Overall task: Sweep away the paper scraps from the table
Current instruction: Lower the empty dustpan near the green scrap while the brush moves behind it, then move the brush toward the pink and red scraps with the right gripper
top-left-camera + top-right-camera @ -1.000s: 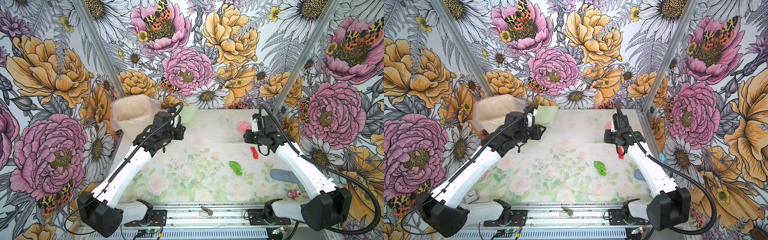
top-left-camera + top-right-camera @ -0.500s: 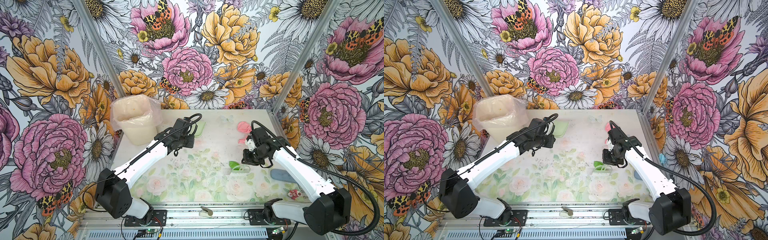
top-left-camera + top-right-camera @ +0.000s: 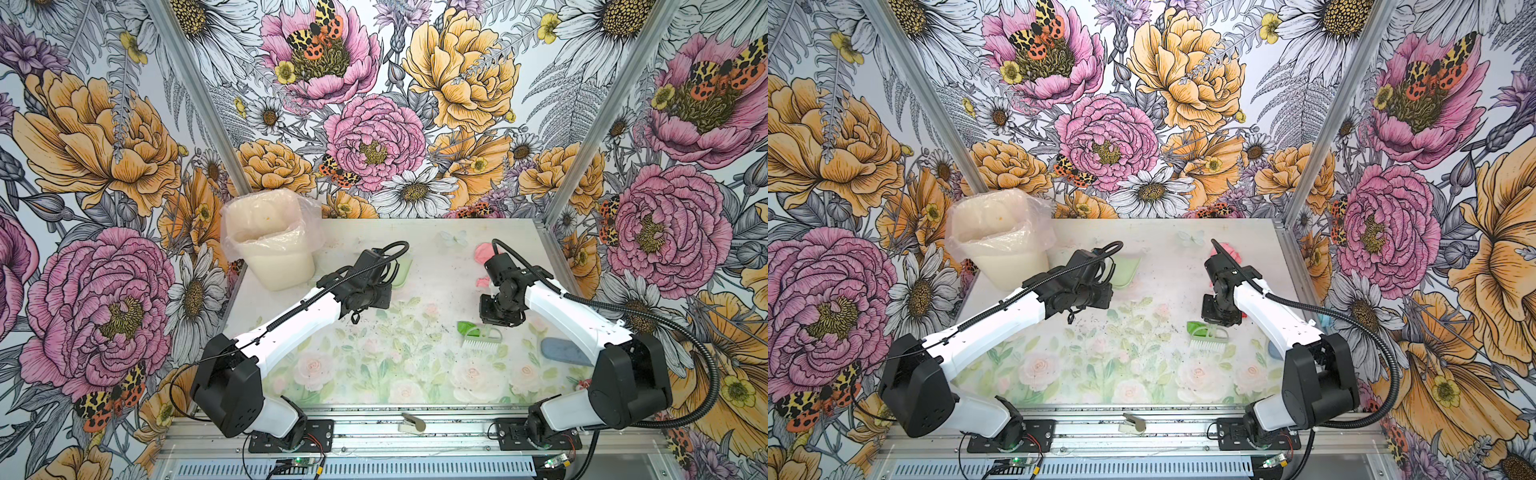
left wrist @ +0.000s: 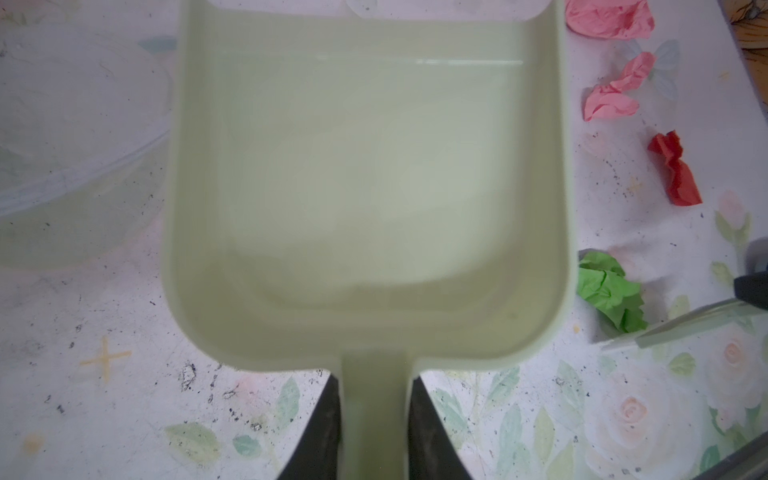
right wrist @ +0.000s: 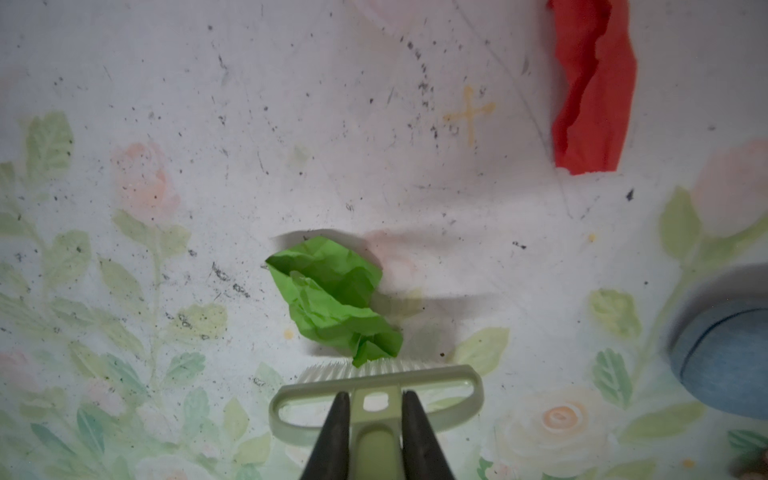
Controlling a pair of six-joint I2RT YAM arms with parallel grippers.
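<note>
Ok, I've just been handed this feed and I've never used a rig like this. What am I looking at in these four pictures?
Two white robot arms stand at the near edge of a flower-printed table. The top views come from two cameras overhead, so they show the same scene from slightly different angles. The other two come from a camera on each arm's wrist, looking past its hand.

The left hand is shut on the handle of a pale green dustpan, which is empty. The right hand is shut on a small green brush, whose bristles are against a green paper scrap.

A red scrap and pink scraps lie on the table's right side. A lined bin stands at the back left. A blue-grey object, which I cannot identify, lies by the right arm.
</note>
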